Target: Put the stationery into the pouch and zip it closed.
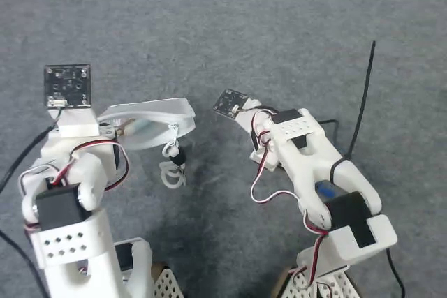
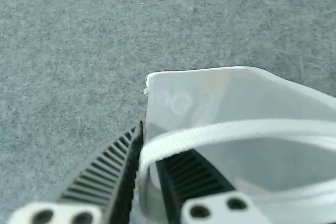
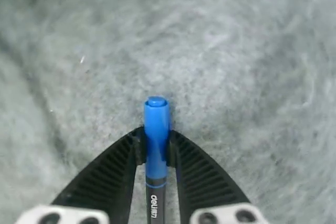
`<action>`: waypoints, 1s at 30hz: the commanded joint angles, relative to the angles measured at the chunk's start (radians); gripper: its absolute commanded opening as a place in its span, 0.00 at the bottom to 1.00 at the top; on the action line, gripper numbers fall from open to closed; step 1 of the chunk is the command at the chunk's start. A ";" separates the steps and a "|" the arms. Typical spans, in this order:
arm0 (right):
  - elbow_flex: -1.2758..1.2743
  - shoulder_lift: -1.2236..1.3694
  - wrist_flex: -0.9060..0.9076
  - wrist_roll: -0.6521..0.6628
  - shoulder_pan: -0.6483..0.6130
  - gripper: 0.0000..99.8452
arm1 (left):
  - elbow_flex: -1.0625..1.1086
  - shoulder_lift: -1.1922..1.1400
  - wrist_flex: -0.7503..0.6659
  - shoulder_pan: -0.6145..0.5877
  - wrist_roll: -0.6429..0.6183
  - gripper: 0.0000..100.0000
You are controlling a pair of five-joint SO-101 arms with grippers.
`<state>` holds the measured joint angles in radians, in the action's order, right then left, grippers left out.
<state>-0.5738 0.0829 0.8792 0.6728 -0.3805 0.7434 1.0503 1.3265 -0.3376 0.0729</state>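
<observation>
**Q:** While the left gripper (image 2: 144, 148) pinches the pouch (image 2: 236, 108) at one end of its zip edge, how does that arm sit?

**A:** Folded at the left of the high view, wrist camera (image 1: 68, 86) uppermost. The pouch's mouth gapes toward the centre above the grey felt (image 1: 279, 40).

**Q:** And the right gripper (image 3: 156, 136)?

**A:** Clamped on a blue-capped pen (image 3: 156, 111), cap end poking past the fingertips. Its arm angles inward, wrist near the pouch.
</observation>
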 commanded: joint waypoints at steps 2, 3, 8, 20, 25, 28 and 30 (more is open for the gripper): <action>0.092 -0.018 0.024 -0.060 0.010 0.01 | -0.005 0.008 -0.031 -0.005 0.006 0.01; 0.109 -0.018 0.041 -0.080 0.010 0.01 | -0.005 0.008 -0.031 -0.005 0.006 0.01; 0.166 -0.018 0.104 -0.152 0.010 0.01 | -0.005 0.008 -0.031 -0.006 0.005 0.01; 0.169 -0.185 0.127 -0.327 0.012 0.01 | -0.005 0.008 -0.031 -0.002 0.003 0.01; 0.169 -0.236 0.139 -0.405 0.010 0.01 | -0.005 0.008 -0.031 -0.002 0.002 0.01; 0.169 -0.262 0.139 -0.488 0.010 0.01 | -0.005 0.008 -0.031 -0.002 0.000 0.01; 0.169 -0.280 0.139 -0.546 0.010 0.01 | -0.005 0.008 -0.031 -0.002 0.000 0.01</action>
<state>-0.4572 -0.1135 1.0096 0.2033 -0.3836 0.7434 1.0503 1.3265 -0.3376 0.0729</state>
